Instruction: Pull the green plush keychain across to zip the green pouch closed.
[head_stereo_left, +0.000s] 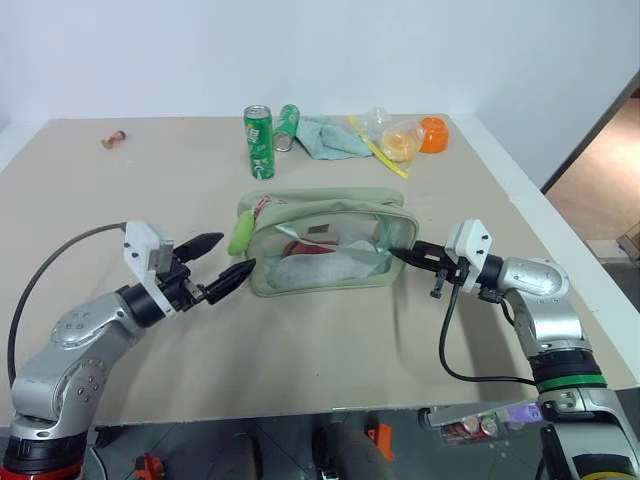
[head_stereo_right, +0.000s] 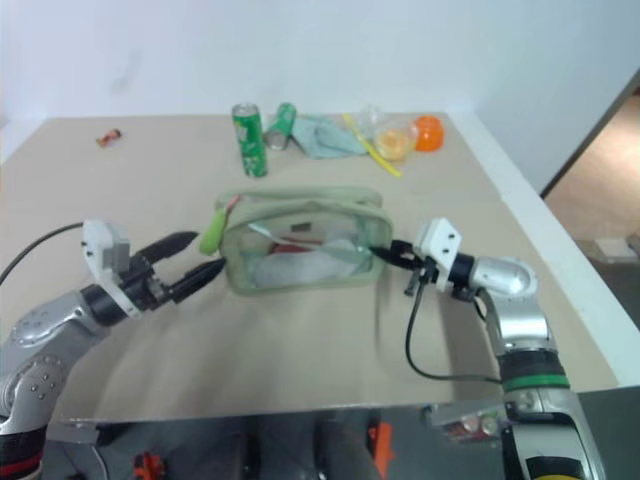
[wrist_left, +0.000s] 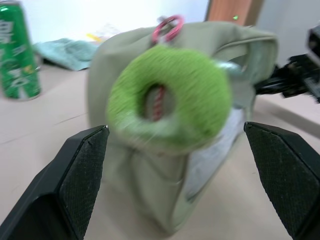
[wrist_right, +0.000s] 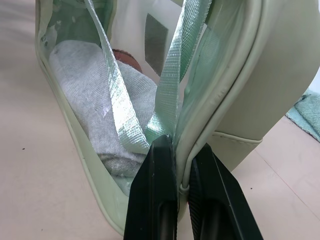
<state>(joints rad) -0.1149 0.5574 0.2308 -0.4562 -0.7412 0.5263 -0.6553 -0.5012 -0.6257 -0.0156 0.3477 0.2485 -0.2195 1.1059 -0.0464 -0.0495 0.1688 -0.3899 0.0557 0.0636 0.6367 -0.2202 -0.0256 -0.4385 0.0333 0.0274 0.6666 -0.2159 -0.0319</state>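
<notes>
One green pouch (head_stereo_left: 325, 245) sits mid-table with one green plush keychain (wrist_left: 170, 100) hanging at its left end. The left gripper (head_stereo_left: 222, 262) gapes wide just beside the keychain; the right gripper (wrist_right: 181, 150) pinches the pouch's right edge. Two green soda cans (head_stereo_left: 259, 141), one upright and one on its side, are behind on the beige table (head_stereo_left: 300, 350), white wall beyond.

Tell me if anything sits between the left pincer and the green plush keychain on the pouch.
Nothing visible does. The left pincer is open, and the green plush keychain hangs at the green pouch's near end, straight ahead between its fingers with only open air in the gap. The right pincer is shut on the pouch's other end.
</notes>
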